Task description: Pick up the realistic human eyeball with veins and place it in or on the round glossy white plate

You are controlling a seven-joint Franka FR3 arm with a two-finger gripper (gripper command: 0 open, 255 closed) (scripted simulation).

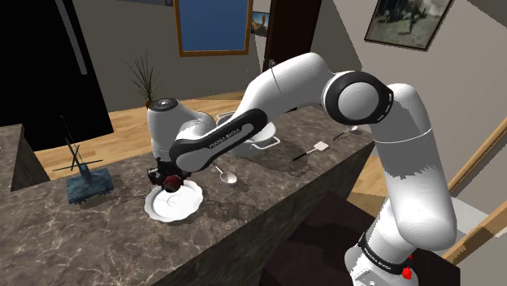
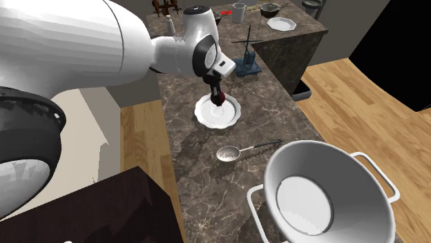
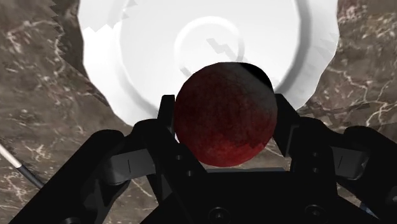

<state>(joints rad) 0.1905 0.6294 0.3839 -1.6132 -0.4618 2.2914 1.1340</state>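
Eyeball point(image 1: 173, 182), dark red, hangs pinched in my end effector point(image 1: 170, 179) just over the white plate point(image 1: 159, 210) in the shoulder view. From the second exterior view the plate point(image 2: 204, 117) lies straight beneath it. Wrist view: my fingers point(image 3: 285, 127) clasp it, plate centre just beyond.

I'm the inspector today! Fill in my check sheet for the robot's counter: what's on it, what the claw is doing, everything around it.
Surface: dark marbled counter.
Job's things: dark red ball, which is the eyeball, clasped over the white plate; cannot tell whether it touches the plate.
Clutter: metal spoon, big white pot, spatula, blue stand with thin rods, second plate.
Grippers: black gripper shut on the dark red ball.
Cables: nothing seen.
Surroundings: wooden floor, framed picture on a wall, black area.
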